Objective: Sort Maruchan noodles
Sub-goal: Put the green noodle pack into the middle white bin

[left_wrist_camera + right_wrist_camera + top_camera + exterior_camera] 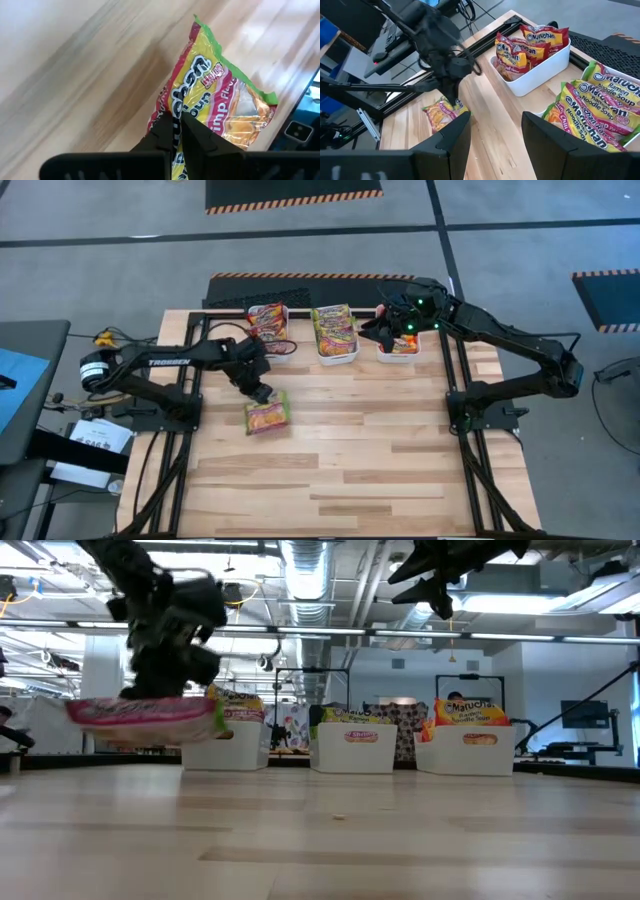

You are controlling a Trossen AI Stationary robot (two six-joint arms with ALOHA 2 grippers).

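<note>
My left gripper (262, 393) is over the table's left middle, shut on a green-edged yellow and pink Maruchan packet (268, 416), which also shows in the low view (150, 716) and the right wrist view (440, 112). My right gripper (383, 332) hovers open above the right white bin (399, 354), which holds orange-edged packets; nothing is between its fingers (496, 120). The left bin (272, 352) holds red-edged packets and the middle bin (335, 358) holds green-edged ones. My left gripper pinches the packet between its two fingers (200, 137) near the middle of one long side, coming from above and pointing down. The packet is lifted clear of the table and lies roughly level under the fingers (165, 680), both its ends free.
The three bins stand in a row along the table's far edge. Black frame rails (465, 430) run along the table's left and right sides. Bare wood (350, 460) fills the near half of the table.
</note>
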